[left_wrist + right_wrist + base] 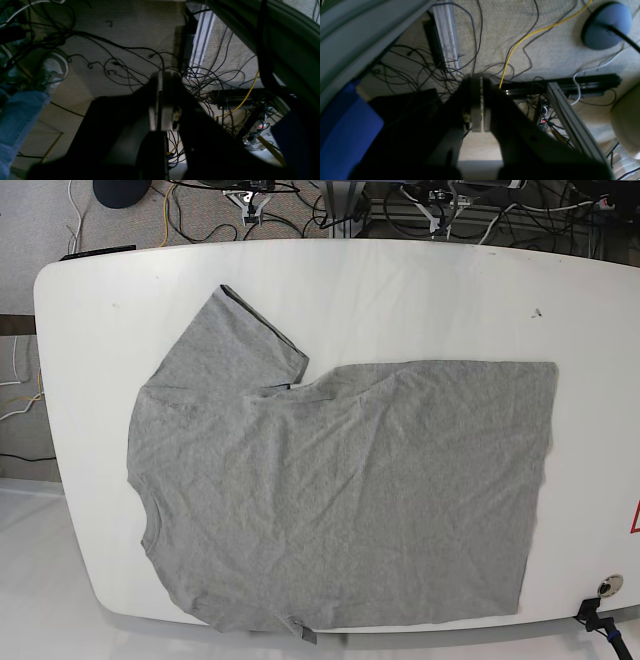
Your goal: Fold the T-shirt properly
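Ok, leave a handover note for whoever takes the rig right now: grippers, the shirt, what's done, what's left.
Left gripper: shut, empty, off the table, over floor cables.
Right gripper: shut, empty, also pointing at the floor.
T-shirt: spread flat on the white table, collar toward the base view's left, one sleeve out at upper left, no lettering showing.
Done: laid out, no folds visible.
Left: all the folding.

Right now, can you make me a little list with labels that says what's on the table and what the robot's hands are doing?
garment: T-shirt, heather grey, spread flat, no lettering showing
sleeve: one short sleeve sticking out toward the far left
folding: not started
surface: white table
left hand: shut, holding nothing, above the floor cables
right hand: shut, holding nothing, above the floor cables
arms in base view: not seen over the table
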`<act>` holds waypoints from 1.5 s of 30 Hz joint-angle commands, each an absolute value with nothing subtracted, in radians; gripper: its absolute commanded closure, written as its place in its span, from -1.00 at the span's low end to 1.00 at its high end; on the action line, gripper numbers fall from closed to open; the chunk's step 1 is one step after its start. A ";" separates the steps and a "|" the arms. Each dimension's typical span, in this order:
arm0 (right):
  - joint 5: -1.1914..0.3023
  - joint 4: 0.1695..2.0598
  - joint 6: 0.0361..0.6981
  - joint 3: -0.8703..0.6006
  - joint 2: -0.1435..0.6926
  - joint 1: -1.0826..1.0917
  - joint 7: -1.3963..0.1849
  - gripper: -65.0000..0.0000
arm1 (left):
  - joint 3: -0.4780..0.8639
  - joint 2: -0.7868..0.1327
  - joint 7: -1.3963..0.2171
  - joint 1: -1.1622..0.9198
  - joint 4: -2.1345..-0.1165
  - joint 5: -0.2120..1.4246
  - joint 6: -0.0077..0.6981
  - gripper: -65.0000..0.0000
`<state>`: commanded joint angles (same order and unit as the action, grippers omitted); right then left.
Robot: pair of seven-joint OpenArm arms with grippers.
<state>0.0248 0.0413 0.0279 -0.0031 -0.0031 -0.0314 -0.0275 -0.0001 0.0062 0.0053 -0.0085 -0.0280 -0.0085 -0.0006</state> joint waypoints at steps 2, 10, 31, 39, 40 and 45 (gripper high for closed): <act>0.022 0.050 0.034 -0.002 -0.002 -0.037 -0.033 0.85 | 0.000 0.004 0.001 -0.008 -0.032 -0.010 0.001 1.00; 0.022 0.045 0.034 -0.006 -0.003 -0.042 -0.040 0.86 | -0.001 0.005 0.002 -0.010 -0.031 -0.009 -0.004 1.00; 0.025 0.037 0.023 -0.005 -0.001 -0.060 -0.036 0.86 | 0.002 0.003 0.016 -0.030 -0.048 -0.011 0.002 1.00; 0.024 0.039 0.024 -0.002 -0.001 -0.068 -0.035 0.87 | 0.003 0.001 0.006 -0.034 -0.055 -0.010 0.003 1.00; 0.026 0.043 0.022 -0.003 -0.001 -0.066 -0.033 0.87 | 0.004 0.000 0.008 -0.034 -0.053 -0.006 0.003 1.00; 0.027 0.042 0.025 -0.002 0.005 -0.090 -0.026 0.89 | 0.004 -0.009 0.018 -0.072 -0.082 -0.007 0.002 1.00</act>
<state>0.0271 0.0416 0.0254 -0.0019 0.0050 -0.0896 -0.0258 0.0036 -0.0088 0.0183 -0.0722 -0.0817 -0.0070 0.0020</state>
